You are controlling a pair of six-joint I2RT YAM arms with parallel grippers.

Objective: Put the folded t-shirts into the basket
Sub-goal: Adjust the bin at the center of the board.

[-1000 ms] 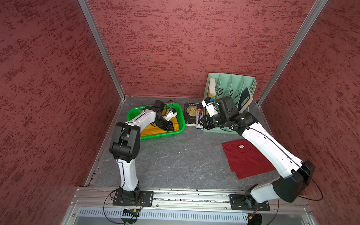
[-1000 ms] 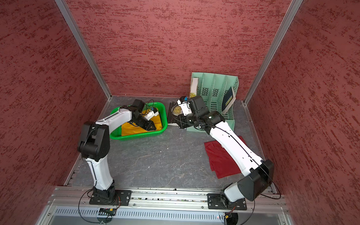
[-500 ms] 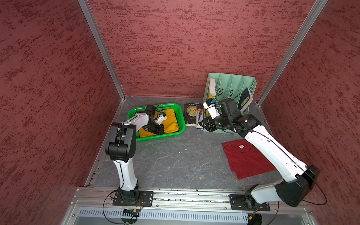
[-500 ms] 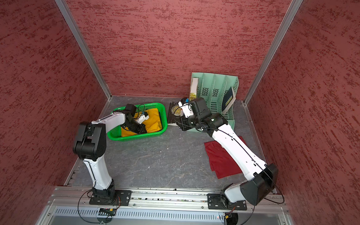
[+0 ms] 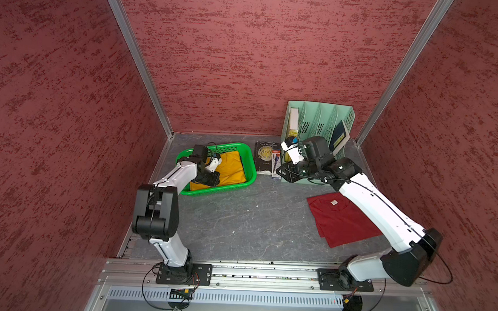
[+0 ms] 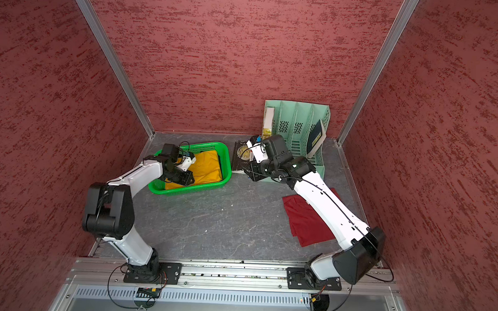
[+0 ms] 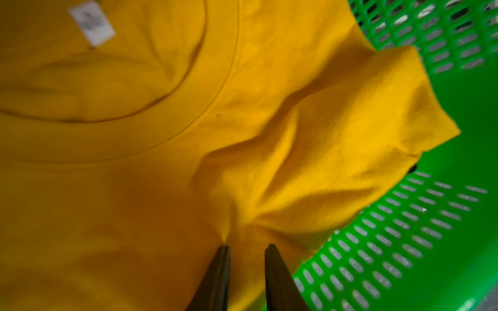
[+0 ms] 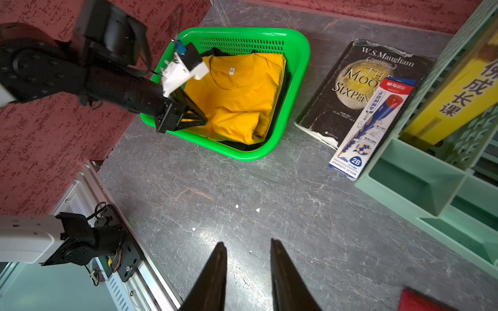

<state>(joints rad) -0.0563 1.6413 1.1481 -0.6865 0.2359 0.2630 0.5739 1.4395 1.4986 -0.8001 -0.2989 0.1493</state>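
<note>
- Here the left gripper [image 7: 247, 246] hangs low inside the basket [image 7: 404, 229], its two dark tapered fingers a narrow gap apart and clamped on nothing.
- Right under and ahead of its tips lies the mustard yellow t-shirt [image 7: 161, 134]: soft, creased cloth with a ribbed round collar, a small white label and one corner rumpled up against the wall.
- The basket is bright green plastic with slotted mesh walls and rounded corners.
- A black t-shirt [image 8: 286, 80] shows as a dark edge beneath the yellow one.
- The right gripper [image 8: 246, 242] hovers above the veined grey stone table [image 8: 242, 188], fingers slightly parted and empty.
- Ahead of it are a worn black book [image 8: 358, 80], a slim pencil box [image 8: 372, 121] and the mint file organiser [image 8: 431, 175].
- Behind it, under the right forearm, the dark red t-shirt [image 5: 342, 222] lies flat on the table, outside the basket.
</note>
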